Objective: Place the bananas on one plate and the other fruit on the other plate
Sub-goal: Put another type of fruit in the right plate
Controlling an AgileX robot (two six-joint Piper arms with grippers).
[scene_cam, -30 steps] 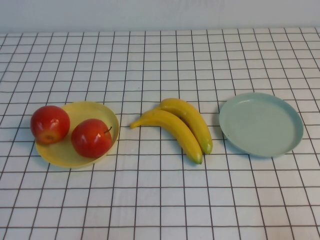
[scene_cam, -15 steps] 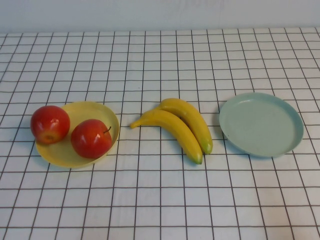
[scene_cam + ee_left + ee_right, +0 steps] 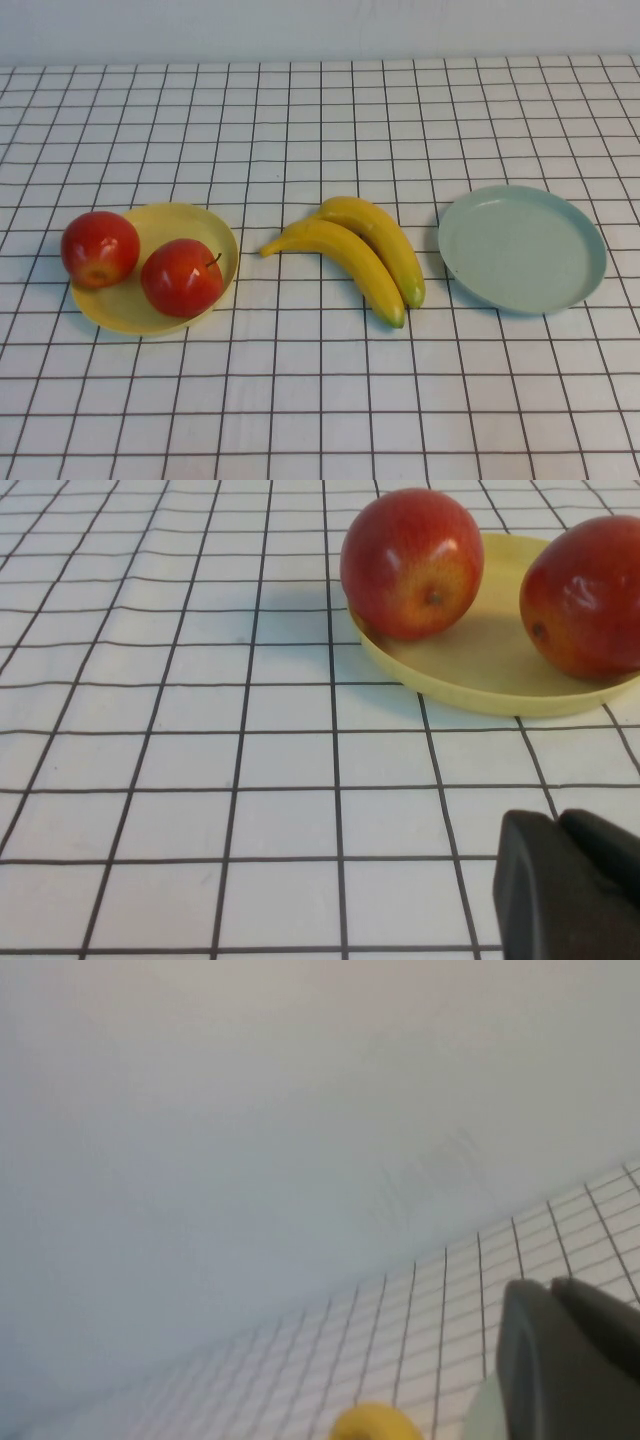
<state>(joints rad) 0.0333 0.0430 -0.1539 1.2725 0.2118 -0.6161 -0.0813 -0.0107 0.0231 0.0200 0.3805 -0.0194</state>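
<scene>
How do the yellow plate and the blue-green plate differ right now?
The yellow plate holds both red apples; the blue-green plate holds nothing. The yellow plate sits on the robot's left of the bananas, the blue-green plate on their right. Both are round with raised rims. The left gripper hangs near the yellow plate; the right gripper is raised.

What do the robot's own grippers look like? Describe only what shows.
Little shows. The left gripper appears in its wrist view as a matte black, rounded block with a groove down it. The right gripper looks the same: dark, smooth, rounded edges. No cables or markings show. Neither arm appears in the high view.
</scene>
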